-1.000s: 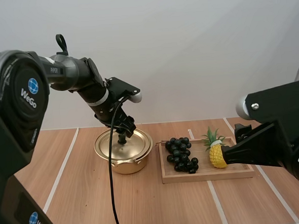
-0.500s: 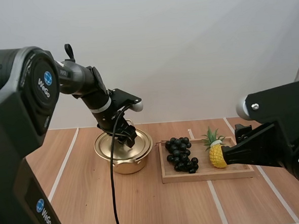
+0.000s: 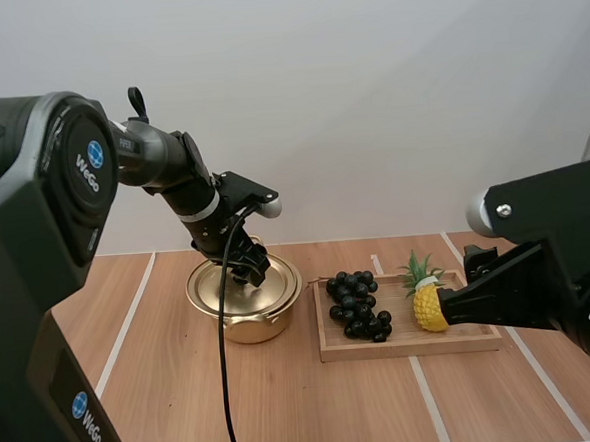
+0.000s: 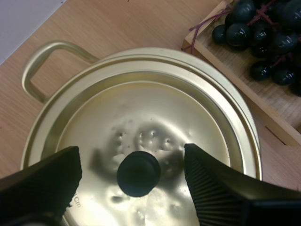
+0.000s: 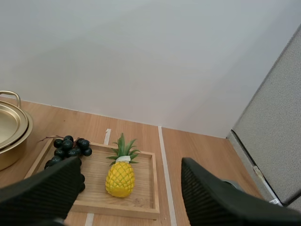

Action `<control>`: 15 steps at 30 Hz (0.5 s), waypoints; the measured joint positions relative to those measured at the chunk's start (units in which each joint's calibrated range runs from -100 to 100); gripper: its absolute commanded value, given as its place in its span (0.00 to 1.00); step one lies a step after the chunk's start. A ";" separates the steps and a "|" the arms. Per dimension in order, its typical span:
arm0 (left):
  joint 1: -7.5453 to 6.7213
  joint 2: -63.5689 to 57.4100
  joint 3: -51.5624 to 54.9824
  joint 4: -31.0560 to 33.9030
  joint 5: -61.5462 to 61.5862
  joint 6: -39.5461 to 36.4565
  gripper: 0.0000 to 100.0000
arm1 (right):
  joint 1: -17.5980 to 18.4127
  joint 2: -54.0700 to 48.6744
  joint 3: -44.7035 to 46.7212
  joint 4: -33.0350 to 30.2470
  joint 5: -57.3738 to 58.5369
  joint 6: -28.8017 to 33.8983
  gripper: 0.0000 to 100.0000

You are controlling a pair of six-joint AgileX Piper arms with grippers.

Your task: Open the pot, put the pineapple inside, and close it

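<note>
Your left end effector [image 4: 132,162] stands wide open over the pot [image 3: 243,324], fingers [image 4: 47,179] flanking the knob [image 4: 138,173] of the seated lid [image 4: 155,108] without touching it. Pineapple [image 5: 119,178] upright on the tray [image 5: 143,188], beside the grapes [image 5: 68,150]. Your right end effector [image 5: 130,165] is open, empty, high above the table, well short of the pineapple.

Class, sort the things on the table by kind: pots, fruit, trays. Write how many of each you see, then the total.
Pots: 1, the pot
Fruit: 2, the pineapple and the bunch of grapes
Trays: 1, the wooden tray
Total: 4
</note>
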 measured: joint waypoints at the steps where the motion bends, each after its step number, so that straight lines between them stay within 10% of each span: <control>1: 0.00 0.00 0.00 0.00 0.16 0.00 1.00 | 0.00 0.00 0.00 0.00 0.00 0.00 1.00; 8: 0.00 0.00 0.00 0.11 3.33 0.00 1.00 | 0.00 0.00 0.00 0.00 0.00 -0.09 1.00; 15: 0.00 0.00 -0.32 0.22 0.80 0.00 0.22 | 0.00 0.00 0.00 0.00 0.00 -0.09 1.00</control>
